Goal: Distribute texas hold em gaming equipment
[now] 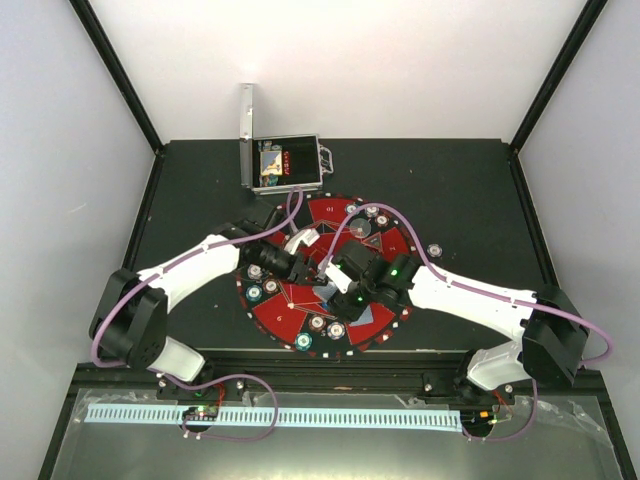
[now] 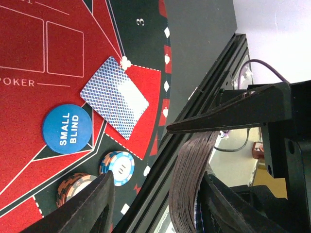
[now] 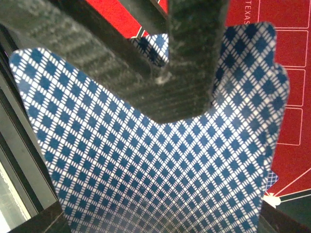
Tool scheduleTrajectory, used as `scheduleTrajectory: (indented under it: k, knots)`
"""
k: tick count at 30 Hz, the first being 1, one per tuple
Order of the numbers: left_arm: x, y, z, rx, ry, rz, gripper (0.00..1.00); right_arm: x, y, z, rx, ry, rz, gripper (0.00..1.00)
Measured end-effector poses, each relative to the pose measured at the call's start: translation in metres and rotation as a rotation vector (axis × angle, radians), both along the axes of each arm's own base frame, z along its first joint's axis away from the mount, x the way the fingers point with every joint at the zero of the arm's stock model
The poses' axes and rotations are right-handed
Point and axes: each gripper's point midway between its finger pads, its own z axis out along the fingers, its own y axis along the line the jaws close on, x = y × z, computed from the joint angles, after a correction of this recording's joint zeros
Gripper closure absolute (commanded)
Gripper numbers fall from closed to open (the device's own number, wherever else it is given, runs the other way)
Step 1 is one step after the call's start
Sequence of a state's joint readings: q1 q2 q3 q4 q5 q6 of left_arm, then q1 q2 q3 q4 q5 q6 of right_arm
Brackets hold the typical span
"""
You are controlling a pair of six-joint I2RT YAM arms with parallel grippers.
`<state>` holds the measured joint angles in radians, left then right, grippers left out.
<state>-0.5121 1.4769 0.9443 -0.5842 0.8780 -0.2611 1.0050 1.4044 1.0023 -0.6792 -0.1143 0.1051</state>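
Observation:
A deck of blue-backed playing cards point(image 2: 192, 184) stands edge-on between my left gripper's point(image 2: 159, 177) fingers. It is bowed, leans on the right finger point(image 2: 228, 208), and a gap separates it from the left finger point(image 2: 95, 201). One finger of my right gripper point(image 2: 214, 124) presses on the deck's far end. In the right wrist view the deck's back point(image 3: 160, 165) fills the frame. In the top view the left gripper point(image 1: 303, 268) and right gripper point(image 1: 333, 283) meet over the mat. One card point(image 2: 114, 97), a blue SMALL BLIND disc point(image 2: 66, 129) and two chip stacks point(image 2: 117, 167) lie below.
The round red-and-black mat point(image 1: 283, 318) carries chip stacks round its rim, for example at its left point(image 1: 254, 293) and its front point(image 1: 302, 342). The open silver case point(image 1: 285, 165) stands behind it. The black front rail point(image 2: 218, 63) of the table runs close by.

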Motion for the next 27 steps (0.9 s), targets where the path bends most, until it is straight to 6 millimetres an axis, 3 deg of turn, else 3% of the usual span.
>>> scheduleTrajectory:
  k: [10, 27]
  knots:
    - [-0.001, 0.002, 0.005, 0.003, -0.012, 0.003, 0.73, -0.001, -0.001, -0.001, -0.004, 0.001, 0.001, 0.40]
    - [-0.004, 0.002, 0.014, -0.010, -0.024, -0.003, 0.96, -0.002, -0.003, -0.006, -0.019, 0.003, 0.003, 0.40]
